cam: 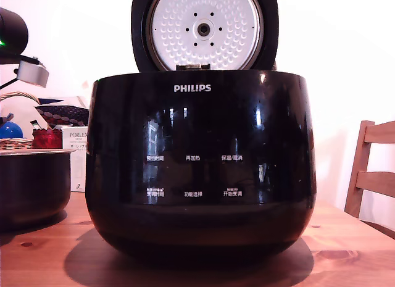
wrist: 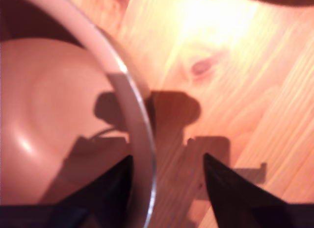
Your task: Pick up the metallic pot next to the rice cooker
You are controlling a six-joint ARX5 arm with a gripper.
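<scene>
Knotty pine makes up the surface (cam: 345, 250), with a bright white wall behind it and a wooden chair (cam: 373, 170) at the exterior view's right. I see the rice cooker (cam: 200, 170) filling the middle of the exterior view, glossy black, PHILIPS lettering and white button labels facing the camera, its lid (cam: 203, 29) standing open with the dimpled silver-white plate showing. I find the metallic pot (cam: 32, 185) at the exterior view's left edge, resting on the surface just beside the cooker, dark-walled with a thin pale rim, partly cut off by the frame. Behind the pot I note a white carton (cam: 78, 157) with printed text, a red item (cam: 47, 138), a blue ball (cam: 10, 130) and wickerwork, all small and partly hidden. A black part of the arm (cam: 13, 29) with a grey block sits in the upper left corner of the exterior view, above the pot. In the wrist view the tool (wrist: 168, 176) is spread apart, its two dark fingertips (wrist: 230, 189) straddling the pot's rim (wrist: 140, 120): one tip lies over the pot's smooth interior, the other over the bare wood outside. I cannot tell whether either tip touches the rim. The tool's shadow falls across the rim and the wood.
</scene>
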